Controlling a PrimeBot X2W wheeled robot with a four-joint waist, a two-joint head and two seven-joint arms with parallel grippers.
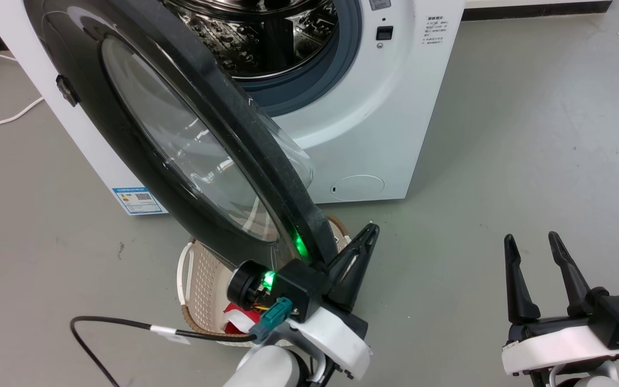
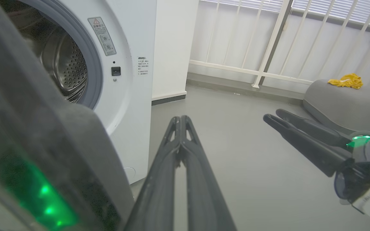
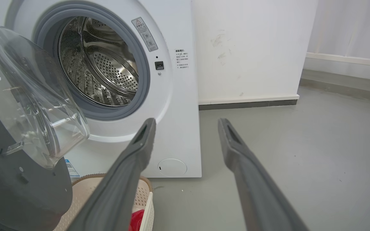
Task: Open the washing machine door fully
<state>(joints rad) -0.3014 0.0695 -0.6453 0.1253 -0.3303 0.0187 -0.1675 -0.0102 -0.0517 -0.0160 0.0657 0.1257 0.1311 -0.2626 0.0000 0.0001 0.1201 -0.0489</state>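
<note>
the washing machine door stands swung out from the machine, drum exposed. the left pincer, closed tight on nothing, sits just beside the door's lower rim, near a basket. the right pincer gapes wide, well apart.
</note>
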